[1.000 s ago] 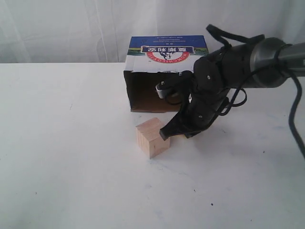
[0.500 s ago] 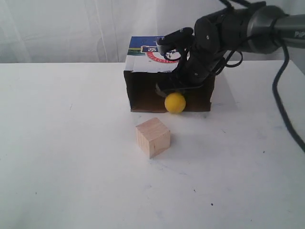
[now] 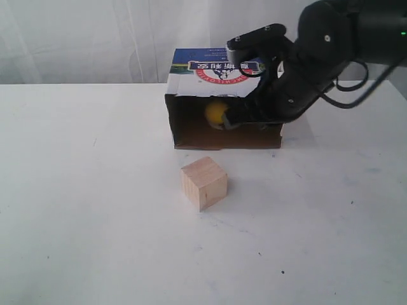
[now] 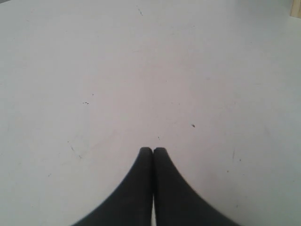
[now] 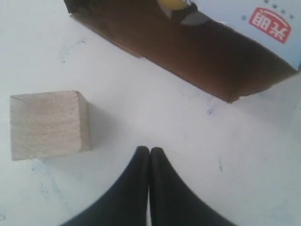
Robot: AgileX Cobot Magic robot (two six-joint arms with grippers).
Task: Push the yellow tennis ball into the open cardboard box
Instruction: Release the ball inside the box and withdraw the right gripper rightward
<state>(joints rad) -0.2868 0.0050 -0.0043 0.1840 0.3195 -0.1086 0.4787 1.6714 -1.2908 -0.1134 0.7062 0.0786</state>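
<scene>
One small fuzzy yellow tennis ball (image 3: 215, 112) sits inside the mouth of the large open brown cardboard box (image 3: 191, 130), dimmed by the shadow of its dark interior; in my right wrist view only a sliver of the ball (image 5: 171, 4) shows at the picture's edge, within the box (image 5: 211, 52). The box has a blue, white and red printed top with upside-down lettering and lies on its side, its opening facing the near part of the table. My black right arm (image 3: 318, 57) reaches across the front of the box, covering the right part of the opening just beside the ball. My right gripper (image 5: 149, 151) has its two black fingers pressed together with nothing between them, above bare table in front of the box. A pale wooden cube (image 3: 203, 183) stands on the table near the box but apart from it. My left gripper (image 4: 153, 150) is likewise pinched closed and empty over bare table. The flat white table (image 3: 95, 222) carries faint specks and scuffs, and a white curtain (image 3: 95, 38) hangs behind it.
</scene>
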